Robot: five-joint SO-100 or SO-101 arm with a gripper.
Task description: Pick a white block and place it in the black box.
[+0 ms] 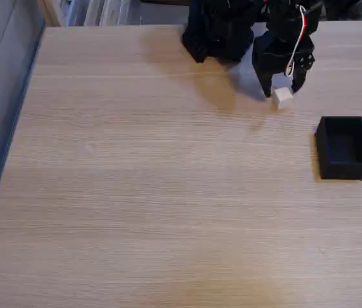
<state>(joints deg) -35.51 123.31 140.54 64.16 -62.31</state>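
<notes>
While spread black fingers (282,90) straddle it, small matte white block (283,97) on woodgrain table (155,192).

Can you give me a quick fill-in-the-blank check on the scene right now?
1. The white block sits between the fingers of the ____.
2. In the fixed view, the black box lies to the ____ of the block.
3. The box's inside looks ____.
4. Everything rests on a ____ table.

Answers: gripper; lower right; empty; wooden
</notes>
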